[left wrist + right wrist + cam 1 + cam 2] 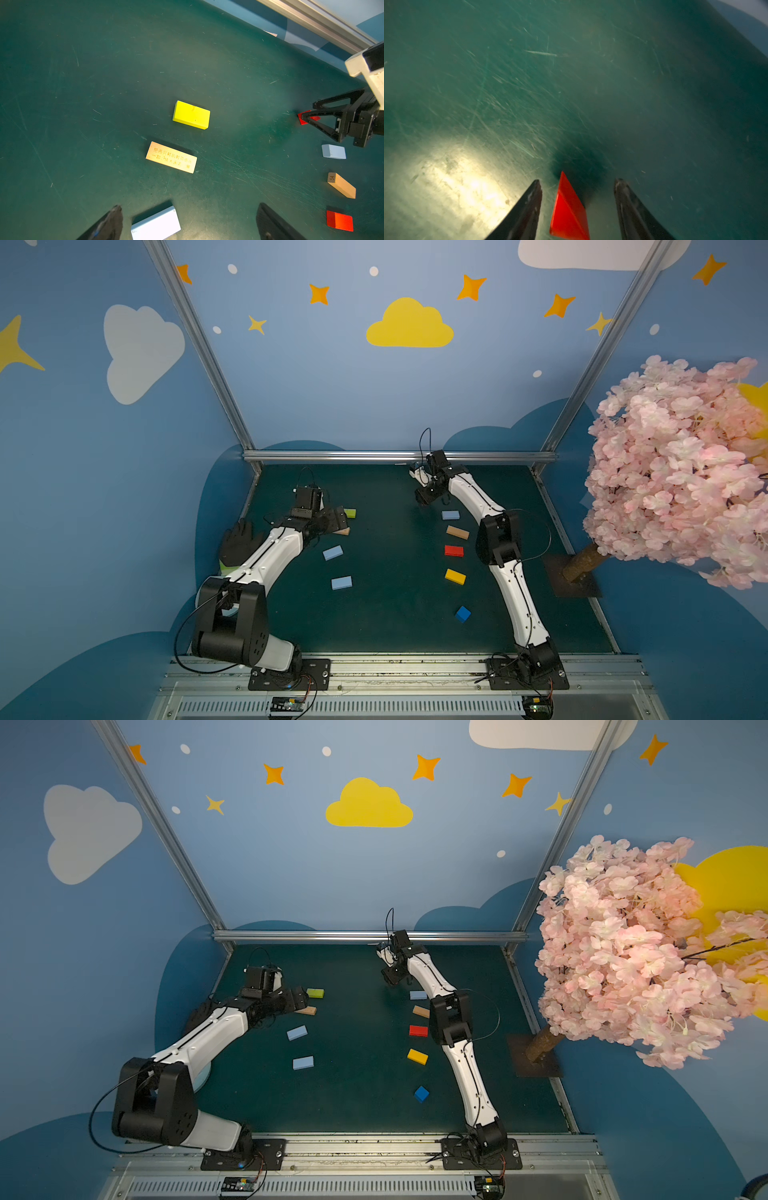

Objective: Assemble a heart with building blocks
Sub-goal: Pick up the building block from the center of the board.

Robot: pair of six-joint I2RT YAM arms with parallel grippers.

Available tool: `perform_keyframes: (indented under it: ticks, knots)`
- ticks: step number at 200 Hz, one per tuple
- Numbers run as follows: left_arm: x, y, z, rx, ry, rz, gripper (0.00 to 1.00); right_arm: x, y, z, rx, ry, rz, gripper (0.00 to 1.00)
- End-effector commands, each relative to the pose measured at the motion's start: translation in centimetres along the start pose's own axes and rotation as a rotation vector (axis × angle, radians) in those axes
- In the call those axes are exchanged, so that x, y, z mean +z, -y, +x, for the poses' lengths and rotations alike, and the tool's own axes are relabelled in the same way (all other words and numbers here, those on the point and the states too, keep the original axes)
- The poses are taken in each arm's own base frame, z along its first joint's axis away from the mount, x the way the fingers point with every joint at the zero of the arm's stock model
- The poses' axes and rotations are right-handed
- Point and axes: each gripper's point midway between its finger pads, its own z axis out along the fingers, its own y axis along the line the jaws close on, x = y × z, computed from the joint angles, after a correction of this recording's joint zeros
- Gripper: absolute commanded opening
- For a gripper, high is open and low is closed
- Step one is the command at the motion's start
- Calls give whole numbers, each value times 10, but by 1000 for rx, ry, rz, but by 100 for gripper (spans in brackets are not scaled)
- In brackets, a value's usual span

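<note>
Red wedge [569, 212] sits right under the right wrist lens, flat on the surface [395, 614]. The right tool [578, 180] straddles it, spread, with a gap on either side, not pinching. It's at the far end, probably the heart's top notch. Left tool [189, 205] is spread wide over a light blue block [155, 224], holding nothing. Other blocks [454, 550] form two loose columns as the sides. Dark blue cube [462, 614] is nearest, likely the bottom point. Outline not closed.
</note>
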Motion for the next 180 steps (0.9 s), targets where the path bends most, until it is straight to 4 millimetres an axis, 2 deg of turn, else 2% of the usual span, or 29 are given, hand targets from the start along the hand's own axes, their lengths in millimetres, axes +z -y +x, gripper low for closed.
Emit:
perform_keyframes:
  ticks: [1,19,44,79,119,144,168,180]
  knots:
    - [1,-1,7,13,-15,5,100,4,-3,8,8,-38,-6,59]
    - [1,-2,8,11,-17,6,100,4,-3,11,11,-53,-5,58]
    - [1,-2,10,7,-16,8,100,4,-3,15,16,-70,-2,51]
    - [2,-2,11,5,-18,9,100,4,-3,18,19,-87,4,37]
    - [3,-2,12,6,-19,12,100,3,-9,20,-1,-92,-23,15]
    - [3,-2,11,7,-17,13,100,-5,-17,17,-30,-82,-52,4]
    - [4,-2,11,4,-17,12,100,-19,-29,9,-81,-54,-76,0]
    - [5,-2,12,5,-18,12,100,-29,-42,2,-116,-26,-122,0]
